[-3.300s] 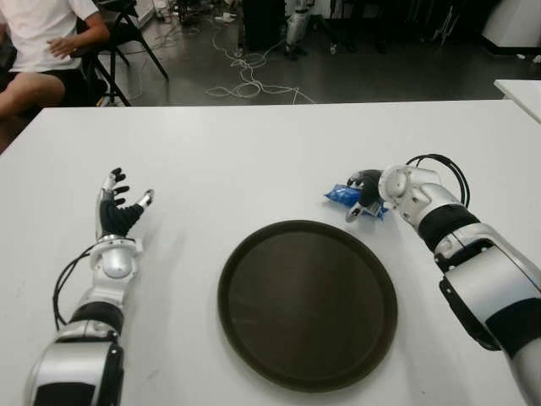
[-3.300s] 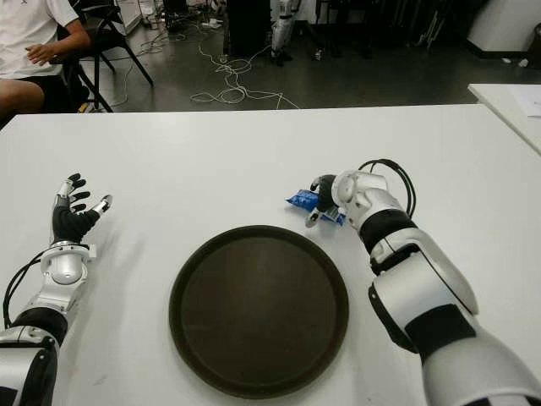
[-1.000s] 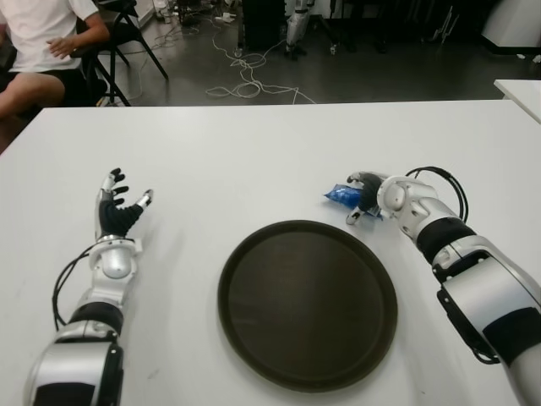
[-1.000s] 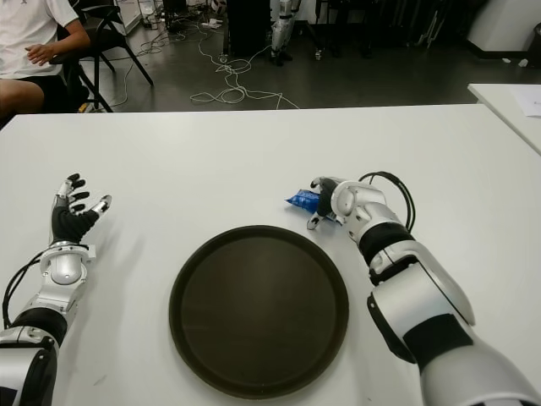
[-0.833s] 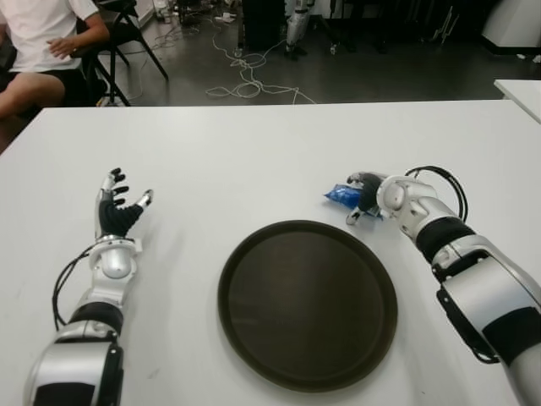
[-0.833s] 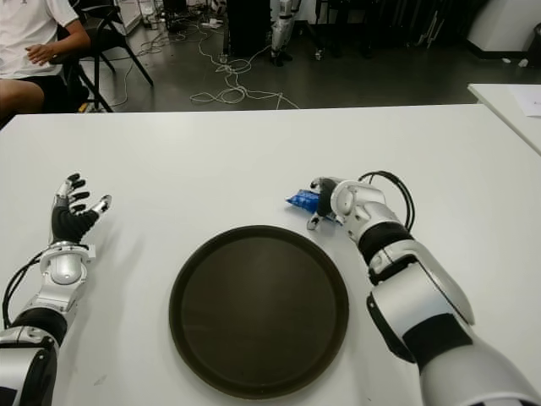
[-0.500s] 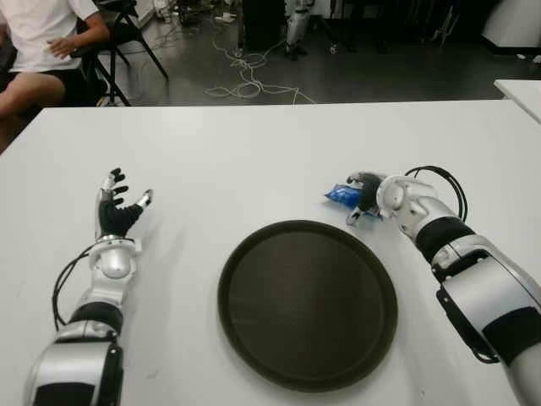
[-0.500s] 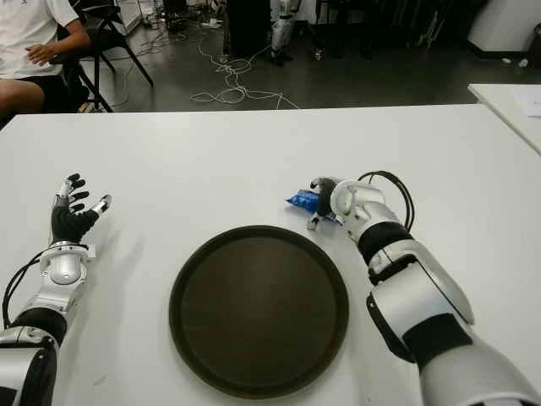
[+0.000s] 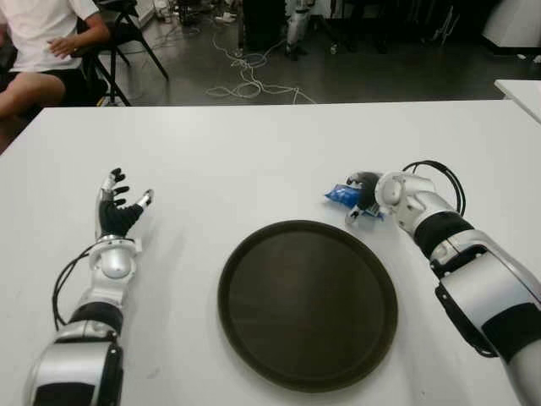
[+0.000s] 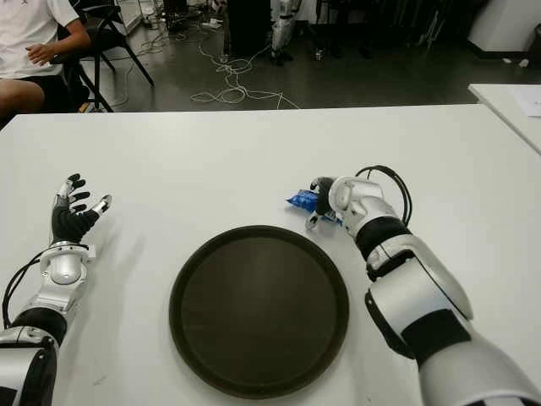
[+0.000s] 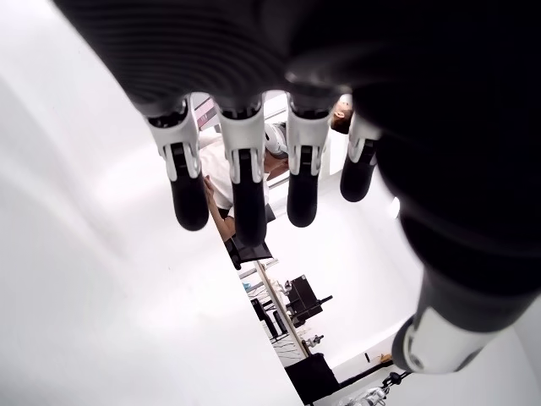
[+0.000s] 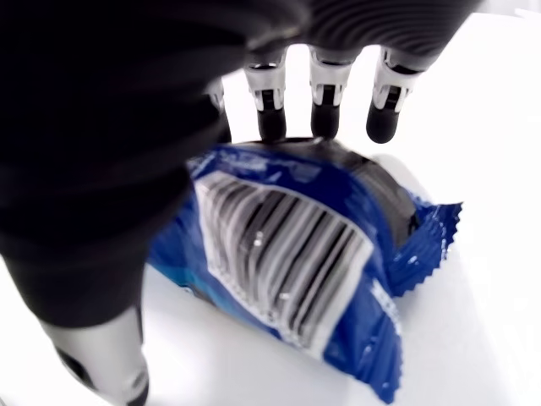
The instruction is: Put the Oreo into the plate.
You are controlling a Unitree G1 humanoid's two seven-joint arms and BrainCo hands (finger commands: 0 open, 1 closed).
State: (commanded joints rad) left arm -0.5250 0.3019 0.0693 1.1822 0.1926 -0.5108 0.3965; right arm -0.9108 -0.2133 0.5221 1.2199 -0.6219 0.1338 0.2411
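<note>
Oreo packet (image 9: 341, 195), blue, is lying on the white table (image 9: 254, 152) at about one o'clock from the dark round plate (image 9: 307, 303), just beyond its rim. The right hand (image 10: 325, 200) is cupping over it, fingers (image 12: 324, 100) arched around the wrapper, not yet lifting. It should be closing thumb and fingers firmly on the slippery wrapper before carrying. The left hand (image 9: 117, 212) is showing open at nine o'clock

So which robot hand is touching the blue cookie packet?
The right hand. Its fingers curl over the blue Oreo packet just beyond the dark plate. The left hand is far across the table, fingers spread, holding nothing.
</note>
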